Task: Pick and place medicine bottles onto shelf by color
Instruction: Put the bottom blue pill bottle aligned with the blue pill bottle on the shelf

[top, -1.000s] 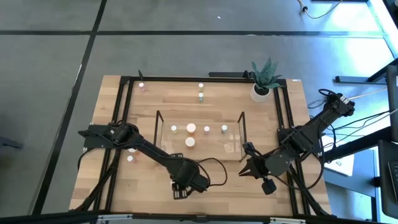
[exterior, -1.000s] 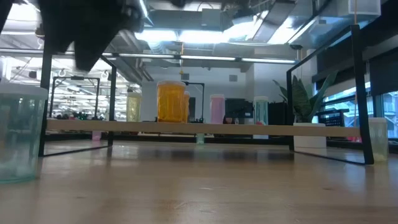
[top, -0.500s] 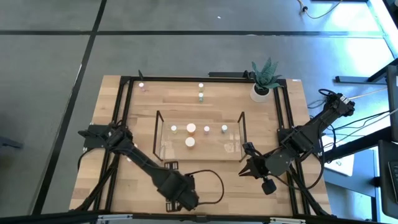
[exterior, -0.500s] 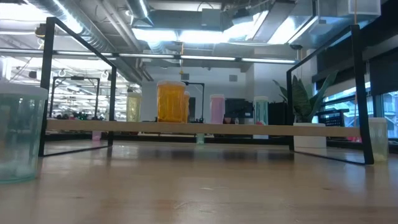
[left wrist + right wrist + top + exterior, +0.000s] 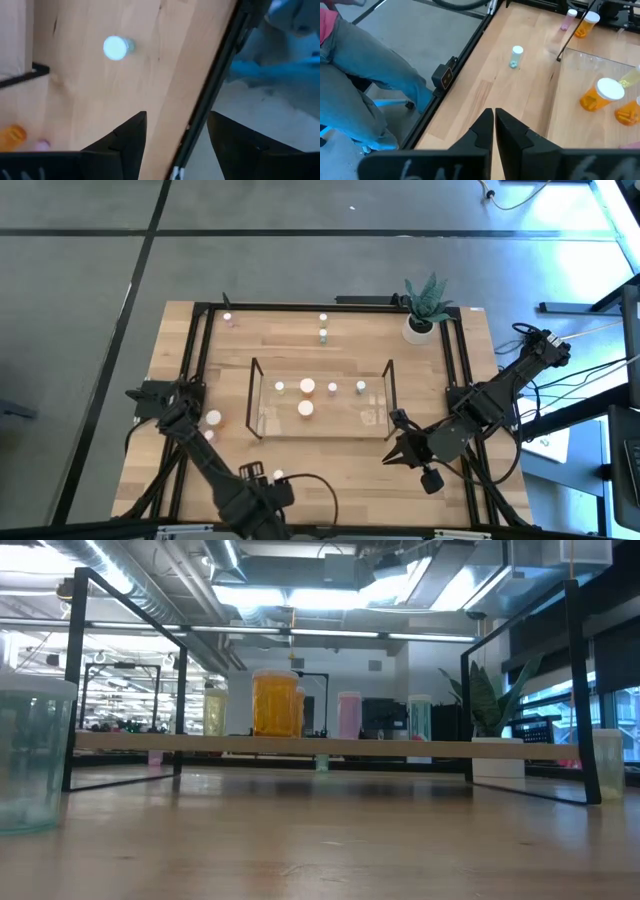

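Surface (image 5: 440,480) is one wooden top. On its middle stands the single clear shelf (image 5: 375,425).

I run two arms. The left tool (image 5: 175,120) hangs over the near edge, left of centre, with its fingers spread and nothing between them. The right tool (image 5: 390,457) sits just off the shelf's near right corner, clenched and empty.

I count eleven bottles.
- **On the shelf, five:**
  - A far row runs left to right: a pale yellowish bottle (image 5: 280,387), an orange bottle (image 5: 308,386), a pink bottle (image 5: 333,388) and a green bottle (image 5: 361,387).
  - A second orange bottle (image 5: 305,409) stands just nearer than the first.
- **Loose on the surface, six:**
  - A small pink one (image 5: 228,317) is at the far left corner.
  - A white one (image 5: 323,317) and a green one (image 5: 323,333) are close together at the far middle.
  - An orange one with a white cap (image 5: 213,418) and a little pink one (image 5: 207,436) are left of the shelf.
  - A green-tinted one (image 5: 278,476) is near the front, beside my left tool.

I judge the job a little under half done, and no bottle is in hand. The green-tinted one beside my left tool looks like the natural next pick. It would go beside the green bottle on the shelf.
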Available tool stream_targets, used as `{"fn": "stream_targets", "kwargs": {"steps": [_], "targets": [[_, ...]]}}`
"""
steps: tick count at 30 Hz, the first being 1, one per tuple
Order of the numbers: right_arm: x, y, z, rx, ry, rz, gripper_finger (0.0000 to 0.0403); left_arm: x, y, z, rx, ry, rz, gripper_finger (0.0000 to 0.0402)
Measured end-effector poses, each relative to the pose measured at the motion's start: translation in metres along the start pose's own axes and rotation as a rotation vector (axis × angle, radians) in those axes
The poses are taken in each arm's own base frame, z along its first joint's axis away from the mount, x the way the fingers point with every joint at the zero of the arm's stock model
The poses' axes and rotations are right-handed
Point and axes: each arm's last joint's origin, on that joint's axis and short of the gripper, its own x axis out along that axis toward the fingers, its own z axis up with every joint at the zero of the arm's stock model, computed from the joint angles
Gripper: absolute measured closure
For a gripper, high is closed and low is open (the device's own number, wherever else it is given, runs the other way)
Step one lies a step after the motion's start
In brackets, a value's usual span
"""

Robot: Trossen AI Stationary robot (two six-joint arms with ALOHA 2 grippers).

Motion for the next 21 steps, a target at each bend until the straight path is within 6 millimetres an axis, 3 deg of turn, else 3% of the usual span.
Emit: {"fn": "stream_targets", "kwargs": {"steps": [4, 13, 21], "targets": [[0.0, 0.0, 0.001, -0.022, -0.008, 0.001, 0.0381, -0.001, -0.007, -0.016, -0.089, -0.051, 0.015, 0.02], [0.0, -0.002, 0.007, 0.12, -0.064, 0.006, 0.0381, -0.005, -0.018, -0.046, -0.197, -0.19, 0.03, 0.02], [-0.001, -0.003, 0.024, -0.081, -0.218, 0.002, 0.0381, -0.007, -0.027, -0.074, -0.256, -0.258, 0.011, 0.02]]}}
